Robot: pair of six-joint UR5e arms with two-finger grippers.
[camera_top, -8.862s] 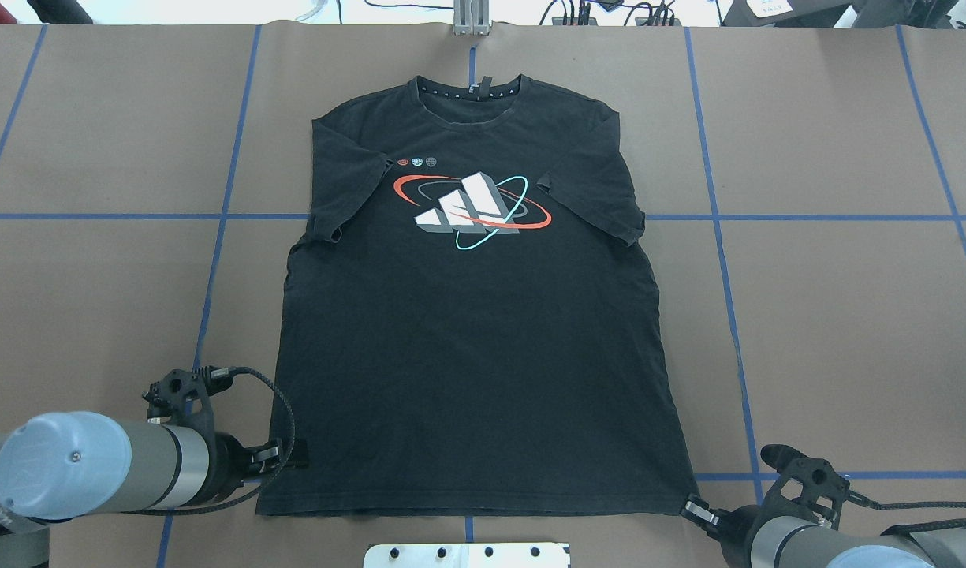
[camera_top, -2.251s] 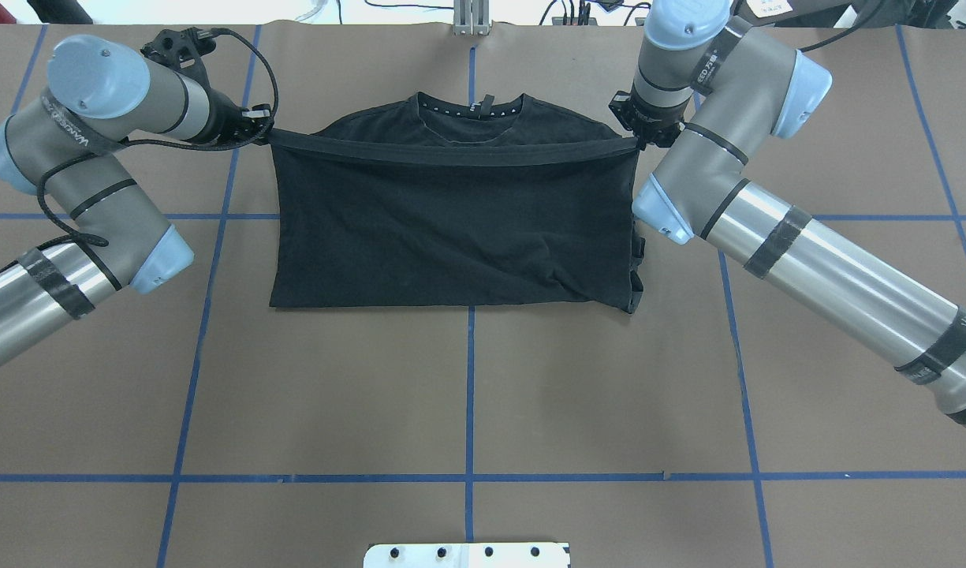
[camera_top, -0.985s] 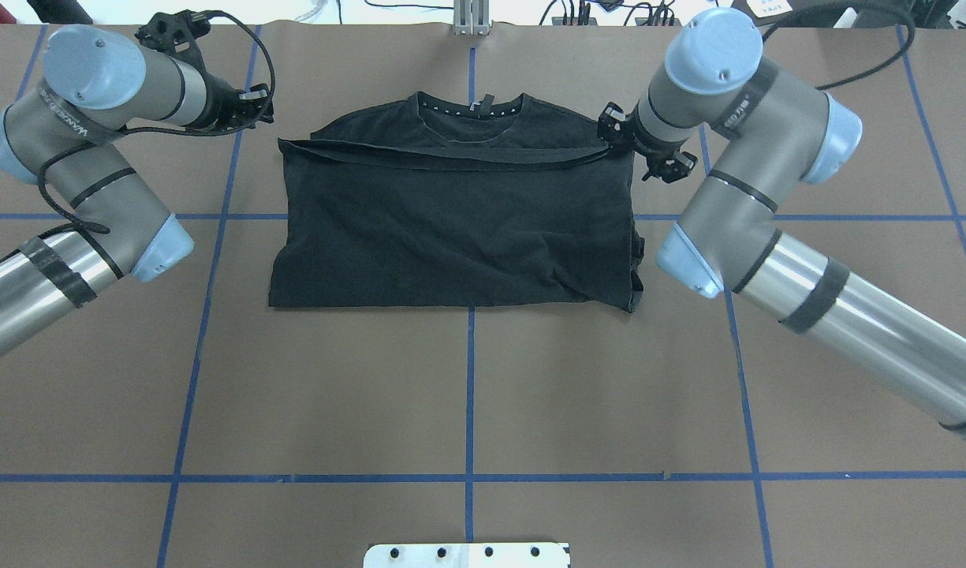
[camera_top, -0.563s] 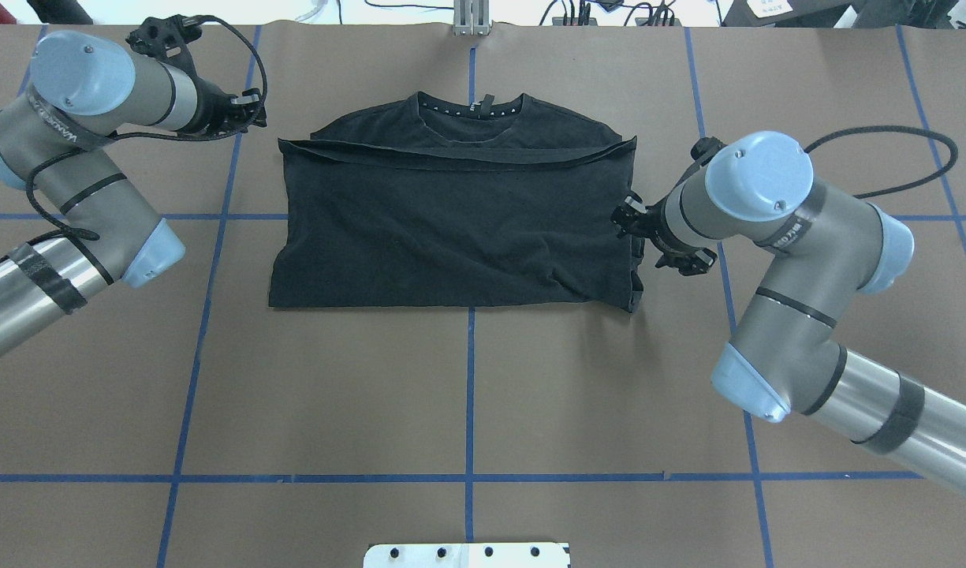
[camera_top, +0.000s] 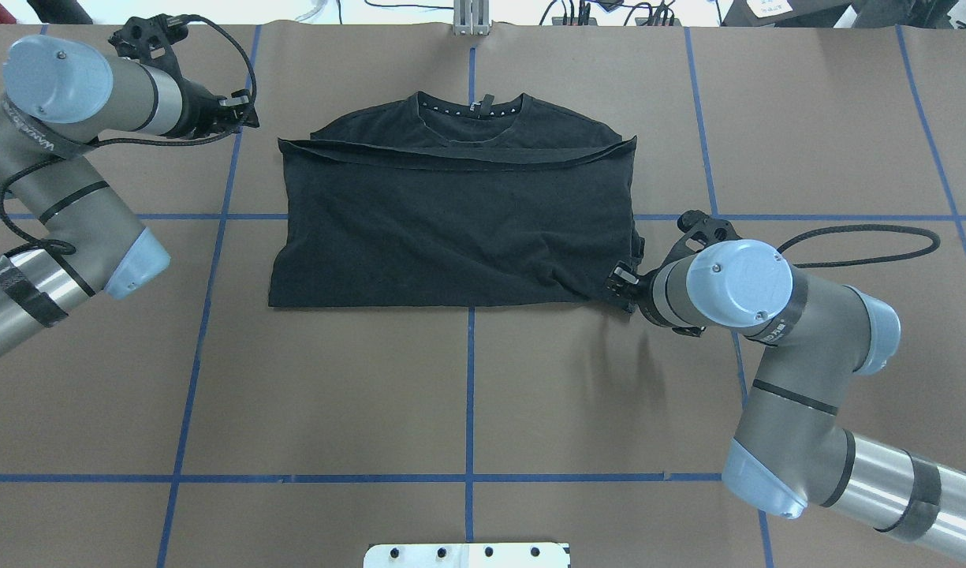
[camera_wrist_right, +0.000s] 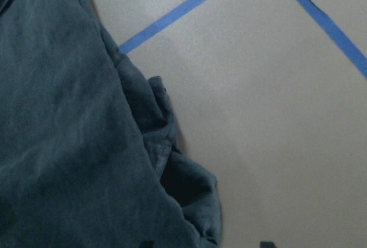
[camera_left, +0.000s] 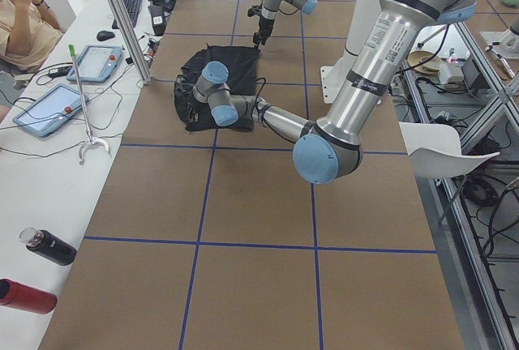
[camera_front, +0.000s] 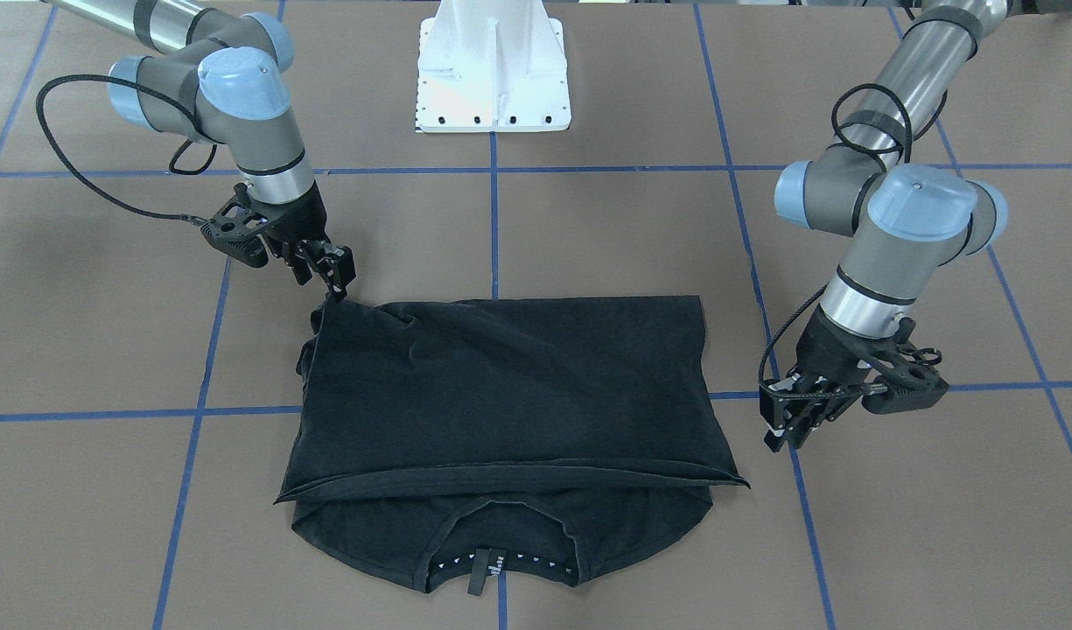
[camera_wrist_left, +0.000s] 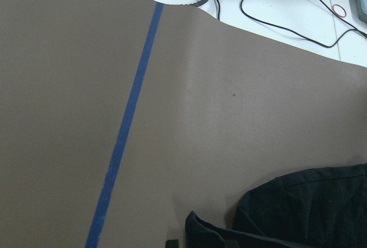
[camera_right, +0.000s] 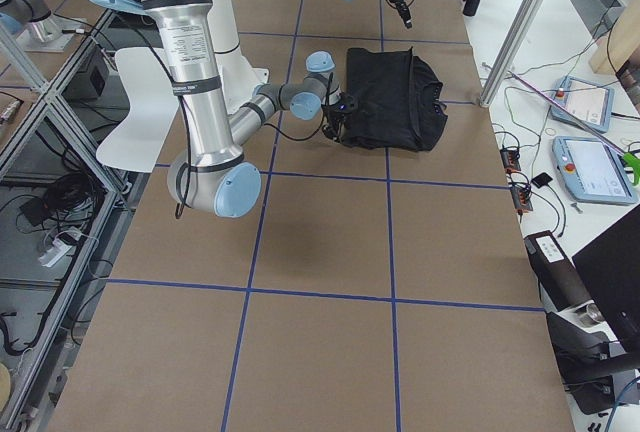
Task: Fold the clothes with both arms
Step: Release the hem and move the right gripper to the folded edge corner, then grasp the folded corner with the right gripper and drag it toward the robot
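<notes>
The black t-shirt (camera_top: 451, 221) lies folded in half on the brown table, its hem laid up near the collar (camera_top: 471, 110). The graphic is hidden inside the fold. My right gripper (camera_top: 621, 284) is open and low at the shirt's near right corner, where a bunched sleeve (camera_wrist_right: 189, 185) sticks out. In the front-facing view the right gripper (camera_front: 336, 273) sits just above that corner. My left gripper (camera_top: 242, 110) is open and empty, beside the shirt's far left corner; it also shows in the front-facing view (camera_front: 781, 429). The left wrist view catches the shirt's edge (camera_wrist_left: 298, 213).
The white pedestal base (camera_front: 492, 70) stands at the robot's side of the table. Blue tape lines (camera_top: 468, 394) grid the brown surface. A metal bracket (camera_top: 471, 20) and cables sit at the far edge. Tablets (camera_left: 93, 62) and bottles (camera_left: 49, 246) lie on the operators' desk.
The hem was carried up to the collar and let go. My right gripper has since moved from the far right corner down to the near right corner. My left gripper drew back leftward.
</notes>
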